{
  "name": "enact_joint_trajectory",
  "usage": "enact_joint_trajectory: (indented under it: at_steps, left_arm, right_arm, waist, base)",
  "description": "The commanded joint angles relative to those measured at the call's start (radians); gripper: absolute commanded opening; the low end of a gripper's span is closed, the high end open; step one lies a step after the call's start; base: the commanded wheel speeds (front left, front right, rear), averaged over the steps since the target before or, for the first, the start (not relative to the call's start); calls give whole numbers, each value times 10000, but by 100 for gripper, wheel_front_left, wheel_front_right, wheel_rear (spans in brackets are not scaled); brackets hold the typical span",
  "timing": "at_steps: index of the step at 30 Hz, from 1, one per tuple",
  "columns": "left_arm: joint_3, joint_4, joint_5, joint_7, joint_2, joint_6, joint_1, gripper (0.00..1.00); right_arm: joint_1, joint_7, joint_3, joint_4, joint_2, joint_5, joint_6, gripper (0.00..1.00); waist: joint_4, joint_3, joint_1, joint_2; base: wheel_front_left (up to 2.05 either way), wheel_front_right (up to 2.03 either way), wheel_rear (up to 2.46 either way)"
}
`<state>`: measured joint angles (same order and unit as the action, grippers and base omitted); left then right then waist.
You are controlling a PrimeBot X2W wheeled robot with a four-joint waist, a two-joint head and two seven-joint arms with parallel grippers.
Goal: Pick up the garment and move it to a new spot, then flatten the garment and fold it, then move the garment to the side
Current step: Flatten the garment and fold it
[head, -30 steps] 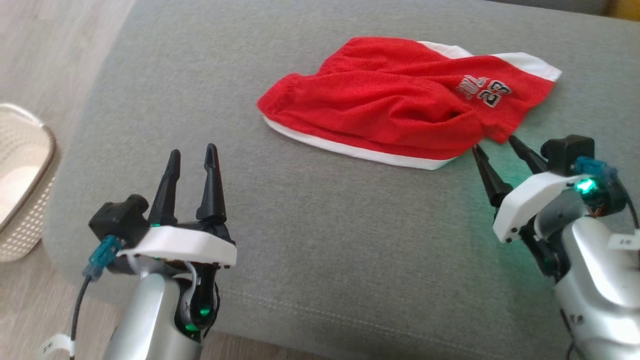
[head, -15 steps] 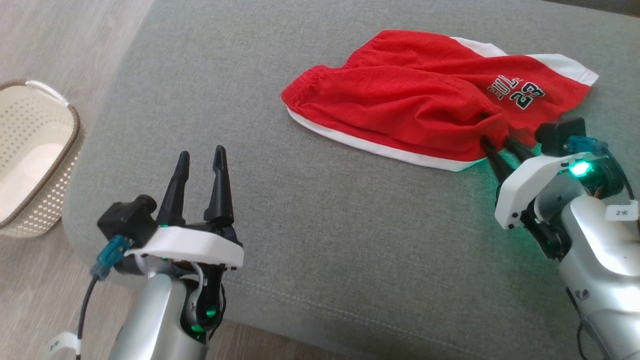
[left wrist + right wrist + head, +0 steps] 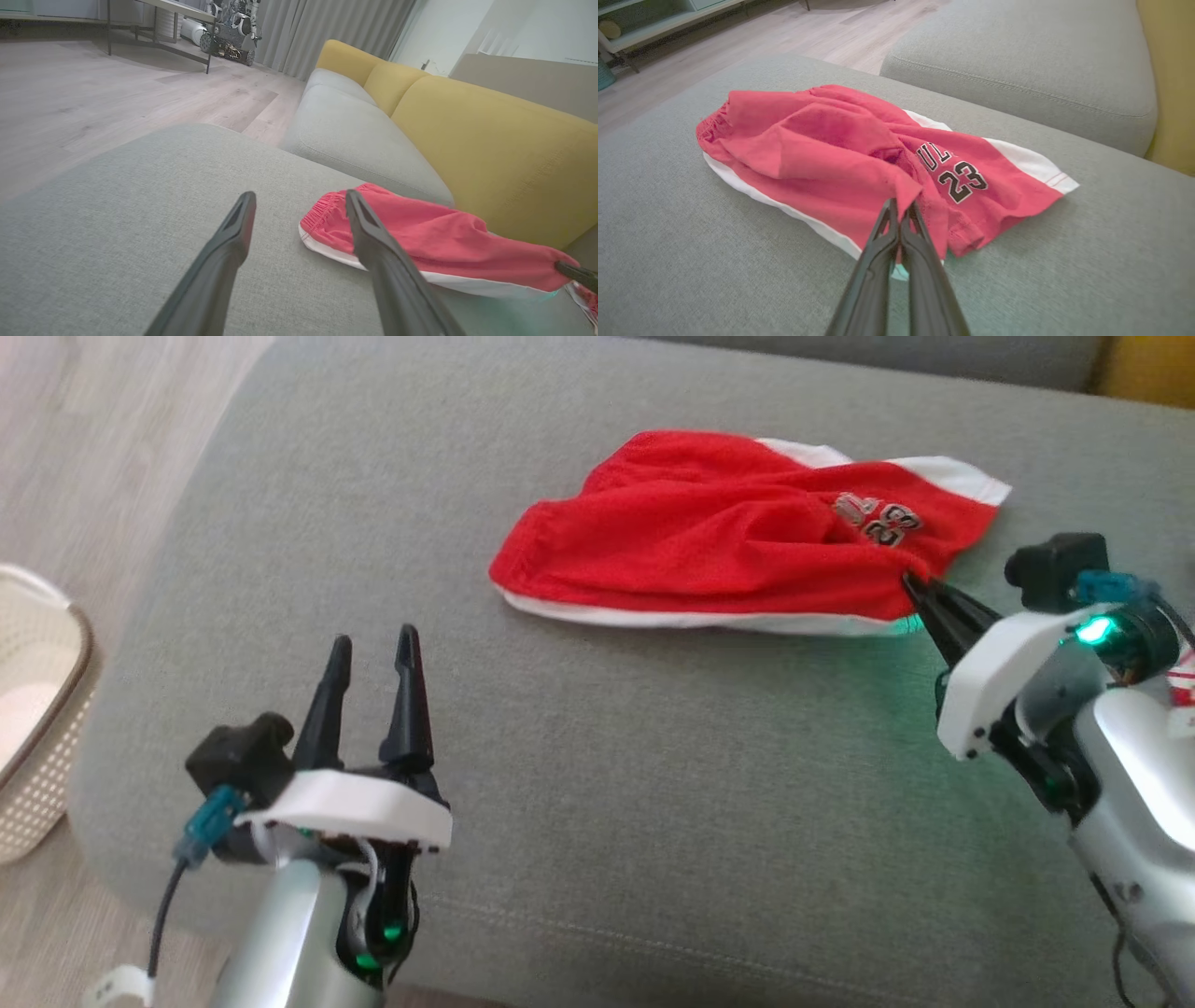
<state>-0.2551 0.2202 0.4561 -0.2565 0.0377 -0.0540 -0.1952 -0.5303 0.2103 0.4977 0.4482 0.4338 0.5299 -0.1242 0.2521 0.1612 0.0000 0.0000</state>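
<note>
The garment (image 3: 709,546) is a pair of red shorts with white trim and a "23" print, lying crumpled on the grey sofa cushion (image 3: 597,784). My right gripper (image 3: 910,583) is shut on the garment's near right edge; in the right wrist view the red cloth (image 3: 840,158) is pinched between its closed fingertips (image 3: 900,207). My left gripper (image 3: 372,649) stands open at the lower left, well apart from the garment, with nothing between its fingers. In the left wrist view the garment (image 3: 420,238) lies to the right beyond the spread fingers (image 3: 236,233).
A cream perforated basket (image 3: 37,709) stands on the wooden floor at the left. A yellow sofa back (image 3: 490,140) rises behind the cushion, and another grey seat cushion (image 3: 1017,60) lies beyond the garment. Bare grey cushion spreads before both grippers.
My right gripper has reached the garment's near right edge and shut on the cloth. The head camera has shifted. The left gripper has kept its place, open.
</note>
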Motion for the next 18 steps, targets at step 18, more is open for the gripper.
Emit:
enact_joint_trajectory:
  at_steps: [18]
  left_arm:
    - [-168,-333,186,-53,126,-55,-105,100]
  right_arm:
    - [699,3372,-1608,-3466,649,-552,-65,0]
  waist:
    - [391,160,0,0]
  base:
    - [0,0,0]
